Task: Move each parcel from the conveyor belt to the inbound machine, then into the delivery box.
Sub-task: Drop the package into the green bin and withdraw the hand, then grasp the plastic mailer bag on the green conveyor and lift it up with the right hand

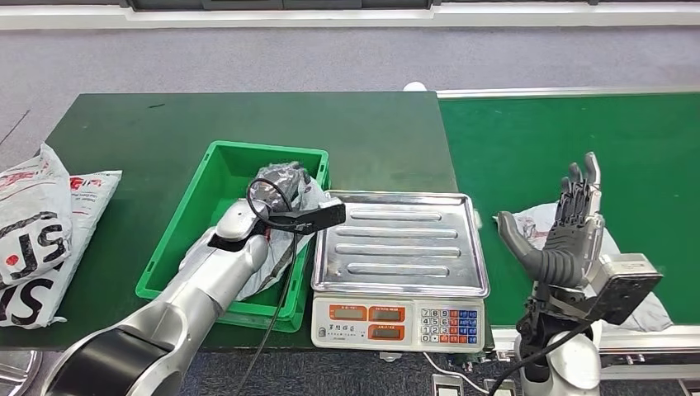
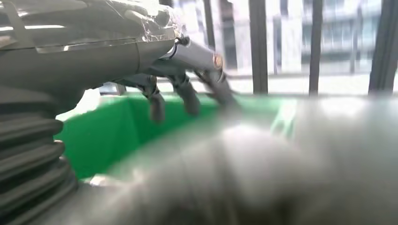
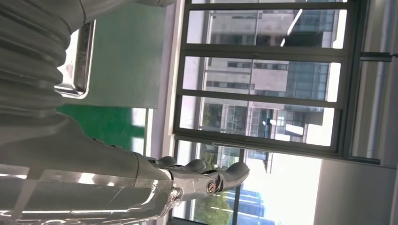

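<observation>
1 parcel (image 1: 289, 223) in bin (image 1: 177, 247), 1 parcel on belt (image 1: 536, 227), 2 bags (image 1: 41, 231).

Head view high, wrist views close

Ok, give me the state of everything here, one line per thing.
Left hand: in the green box, fingers apart above a grey parcel.
Right hand: raised, open, empty.
Scale tray: bare.
Green box: holds a parcel.
Belt parcel: lying flat, untouched.
</observation>
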{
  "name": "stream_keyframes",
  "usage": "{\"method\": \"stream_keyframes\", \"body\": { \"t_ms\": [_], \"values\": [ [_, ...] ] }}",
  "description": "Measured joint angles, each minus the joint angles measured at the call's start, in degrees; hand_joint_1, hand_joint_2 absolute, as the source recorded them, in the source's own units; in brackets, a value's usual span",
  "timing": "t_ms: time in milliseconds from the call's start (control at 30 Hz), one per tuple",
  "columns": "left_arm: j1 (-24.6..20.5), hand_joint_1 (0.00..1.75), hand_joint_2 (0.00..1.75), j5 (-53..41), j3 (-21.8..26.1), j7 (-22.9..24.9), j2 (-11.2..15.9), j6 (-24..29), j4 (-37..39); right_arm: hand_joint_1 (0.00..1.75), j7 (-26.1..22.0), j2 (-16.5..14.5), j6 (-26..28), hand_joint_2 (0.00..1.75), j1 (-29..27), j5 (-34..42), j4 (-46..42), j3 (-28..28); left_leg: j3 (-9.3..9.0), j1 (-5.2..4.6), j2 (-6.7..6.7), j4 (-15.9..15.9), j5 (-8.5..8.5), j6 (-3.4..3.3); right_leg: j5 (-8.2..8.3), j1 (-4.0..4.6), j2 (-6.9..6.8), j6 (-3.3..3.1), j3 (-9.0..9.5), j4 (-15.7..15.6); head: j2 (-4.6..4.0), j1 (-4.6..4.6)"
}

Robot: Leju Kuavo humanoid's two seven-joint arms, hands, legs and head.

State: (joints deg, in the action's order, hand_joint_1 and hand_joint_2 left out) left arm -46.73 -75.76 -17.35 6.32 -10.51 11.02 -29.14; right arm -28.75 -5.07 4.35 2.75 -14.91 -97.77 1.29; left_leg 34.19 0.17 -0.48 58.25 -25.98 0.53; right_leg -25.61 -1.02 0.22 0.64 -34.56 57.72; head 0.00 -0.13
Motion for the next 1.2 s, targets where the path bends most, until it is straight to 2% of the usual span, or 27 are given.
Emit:
{"method": "stream_keyframes", "body": {
  "t_ms": [233, 333, 433, 633, 733, 800, 867, 967, 1100, 1200],
  "values": [
    [0.77, 0.0, 1.75, 1.5, 0.86, -0.3, 0.21, 3.11, -3.49, 0.0, 0.12, 0.0, 0.22, 1.75, -0.39, -0.09, -0.54, 0.0, 0.0, 0.0, 0.0, 0.0, 0.0, -0.01, 0.0, 0.01, -0.01, 0.01, 0.0, 0.0, 0.0, 0.0],
    [1.62, 0.0, 1.75, 4.59, 1.26, -2.37, 0.34, 7.77, -5.56, 0.0, 0.24, 0.0, 0.37, 1.75, -0.61, -0.09, -0.67, 0.0, 0.0, 0.01, 0.01, 0.0, 0.0, 0.0, 0.0, 0.01, 0.0, 0.01, 0.0, 0.0, 0.01, 0.0],
    [4.14, 0.0, 1.75, 12.63, 2.52, -8.55, 0.65, 13.38, -11.22, 0.0, 0.29, 0.0, 0.67, 1.75, -1.06, -0.09, -0.99, 0.0, -0.01, 0.01, 0.04, -0.01, 0.0, 0.0, -0.01, 0.01, 0.02, 0.01, -0.01, 0.0, 0.0, 0.0],
    [10.42, 0.0, 1.75, 24.56, 3.76, -18.78, 1.26, 21.01, -24.5, 0.0, 0.3, 0.01, 1.19, 1.75, -1.58, 0.05, -1.45, 0.0, 0.0, 0.01, 0.05, -0.02, -0.04, -0.02, -0.06, 0.01, 0.03, 0.02, -0.02, 0.0, 0.0, 0.0],
    [14.71, 0.0, 1.75, 32.51, 3.74, -26.58, 1.37, 26.42, -31.89, 0.0, 0.51, 0.05, 1.37, 1.75, -1.58, 0.58, -1.5, 0.0, -0.01, 0.01, 0.07, -0.02, -0.07, -0.01, -0.07, 0.01, 0.04, 0.02, -0.01, 0.0, 0.0, 0.0],
    [18.09, 0.0, 1.75, 39.82, 3.47, -32.16, 1.36, 27.48, -37.52, 0.0, 1.12, 0.22, 1.46, 1.75, -1.46, 0.75, -1.32, 0.0, -0.01, 0.01, 0.07, -0.02, -0.09, -0.01, -0.08, 0.01, 0.04, 0.03, -0.02, 0.0, 0.0, 0.0],
    [21.11, 0.0, 1.75, 47.06, 2.69, -36.54, 1.36, 26.25, -42.64, 0.0, 1.83, 0.58, 1.68, 1.75, -1.06, 0.87, -0.7, 0.0, 0.0, 0.01, 0.06, -0.01, -0.11, -0.03, -0.1, 0.01, 0.03, 0.05, -0.02, -0.01, 0.0, -0.01],
    [24.35, 0.0, 1.75, 55.65, 1.15, -38.81, 1.37, 21.04, -47.84, 0.0, 2.78, 1.29, 2.99, 1.75, -0.05, 0.28, 0.81, -0.06, -0.01, 0.0, 0.06, -0.01, -0.13, -0.07, -0.11, 0.01, 0.01, 0.07, 0.0, -0.02, 0.0, -0.01],
    [27.2, 0.0, 1.75, 72.77, -0.11, -38.09, 1.38, 5.39, -50.92, 0.0, 8.11, 2.57, 9.05, 1.75, 2.38, -7.51, 4.76, -1.08, -0.03, 0.0, 0.08, 0.0, -0.13, -0.07, -0.1, 0.0, 0.02, 0.07, 0.01, -0.02, 0.0, -0.01],
    [28.54, 0.0, 1.75, 79.1, -0.42, -36.52, 1.14, -2.88, -49.98, 0.0, 13.67, 3.88, 12.48, 1.75, 5.21, -14.77, 9.83, -2.88, -0.03, -0.01, 0.08, 0.01, -0.11, -0.08, -0.06, -0.01, 0.02, 0.09, 0.02, -0.02, 0.0, -0.01]
  ]
}}
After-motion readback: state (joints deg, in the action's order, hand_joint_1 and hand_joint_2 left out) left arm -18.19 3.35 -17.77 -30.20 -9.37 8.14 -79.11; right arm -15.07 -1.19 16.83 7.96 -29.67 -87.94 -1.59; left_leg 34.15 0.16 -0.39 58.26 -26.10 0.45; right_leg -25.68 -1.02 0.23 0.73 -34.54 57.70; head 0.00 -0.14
